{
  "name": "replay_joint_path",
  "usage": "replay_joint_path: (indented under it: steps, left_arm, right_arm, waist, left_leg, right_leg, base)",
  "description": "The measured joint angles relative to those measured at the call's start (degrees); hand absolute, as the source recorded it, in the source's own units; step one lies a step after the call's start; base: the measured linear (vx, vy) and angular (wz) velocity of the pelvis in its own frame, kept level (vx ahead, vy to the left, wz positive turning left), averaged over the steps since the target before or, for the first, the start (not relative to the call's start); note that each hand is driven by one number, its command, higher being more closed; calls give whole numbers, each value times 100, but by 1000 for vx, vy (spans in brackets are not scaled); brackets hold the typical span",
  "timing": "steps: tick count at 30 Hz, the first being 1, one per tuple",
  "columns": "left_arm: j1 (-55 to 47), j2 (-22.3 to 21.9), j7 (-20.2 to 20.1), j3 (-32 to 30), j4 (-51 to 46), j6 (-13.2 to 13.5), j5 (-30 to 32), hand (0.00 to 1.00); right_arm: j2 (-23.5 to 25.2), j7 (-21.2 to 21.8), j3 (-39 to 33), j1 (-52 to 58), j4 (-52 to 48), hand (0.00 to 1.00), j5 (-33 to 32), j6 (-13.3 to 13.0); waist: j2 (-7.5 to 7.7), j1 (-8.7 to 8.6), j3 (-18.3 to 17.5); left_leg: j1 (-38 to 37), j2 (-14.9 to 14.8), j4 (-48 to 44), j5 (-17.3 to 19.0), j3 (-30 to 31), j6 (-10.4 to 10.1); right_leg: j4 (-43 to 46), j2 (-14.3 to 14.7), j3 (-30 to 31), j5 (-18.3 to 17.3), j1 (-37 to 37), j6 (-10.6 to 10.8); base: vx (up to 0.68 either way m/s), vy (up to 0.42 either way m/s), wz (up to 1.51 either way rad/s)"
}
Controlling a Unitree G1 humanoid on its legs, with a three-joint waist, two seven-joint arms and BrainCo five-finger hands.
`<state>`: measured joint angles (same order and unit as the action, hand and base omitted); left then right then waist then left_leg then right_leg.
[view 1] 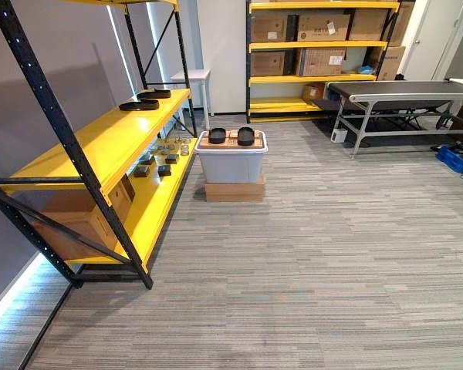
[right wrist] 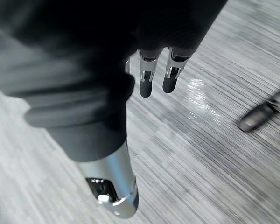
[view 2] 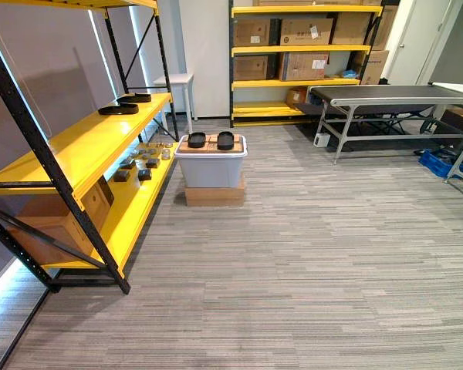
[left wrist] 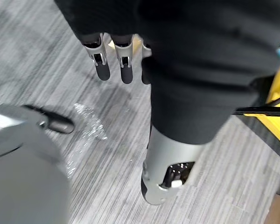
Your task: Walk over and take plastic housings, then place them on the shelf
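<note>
Fingers of your left hand (left wrist: 113, 63) hang straight and loose above the carpet (left wrist: 107, 186), curled round nothing. Your right hand (right wrist: 147, 79) hangs the same way, fingers straight, thumb apart.

Well apart from both hands, in the upper centre of the left eye view, two black plastic housings (view 1: 217, 136) sit side by side on a cardboard sheet (view 1: 231, 144) atop a grey bin (view 1: 230, 163). That bin stands on a flat cardboard box (view 1: 234, 190). Just left of it runs the yellow shelf (view 1: 100, 142). Two dark flat pieces (view 1: 139, 105) lie at the far end of its middle board, and small parts (view 1: 160, 158) are scattered on its lower board.

Cartons (view 1: 318, 60) on the far rack (view 1: 316, 78) carry white labels, too small for you to read.

Bare carpet runs from the lower edge of the frame up to the bin. The shelf's front edge and black post (view 1: 69, 146) border it on the left. A conveyor table (view 1: 401, 91) stands at the upper right, with a blue crate (view 1: 453, 158) at the right edge.
</note>
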<state>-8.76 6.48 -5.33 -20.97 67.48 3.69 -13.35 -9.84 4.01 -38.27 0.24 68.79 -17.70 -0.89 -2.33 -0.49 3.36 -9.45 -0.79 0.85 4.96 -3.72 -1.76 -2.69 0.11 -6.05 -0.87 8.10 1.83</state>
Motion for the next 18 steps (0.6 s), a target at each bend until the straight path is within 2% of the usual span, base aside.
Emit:
replay_joint_path:
  steps: [3, 18]
  left_arm:
    - [-42, -58, -14, -2, 5, -6, 2, 0]
    - [-59, -122, -75, -111, 0, -45, -114, 0]
  right_arm:
    - [173, 14, 0, 24, 83, 0, -1, 4]
    - [189, 57, 12, 8, 176, 0, 0, 13]
  waist:
    - [16, -8, 10]
    - [54, -7, 31]
  left_leg:
    - [-16, 2, 74, -49, 52, 27]
    - [-1, 11, 206, -116, 92, 75]
  right_leg:
    - [-2, -3, -98, 0, 5, -1]
    - [-17, -10, -178, 0, -39, -3]
  base:
    - [-27, -28, 9]
    - [-2, -2, 0]
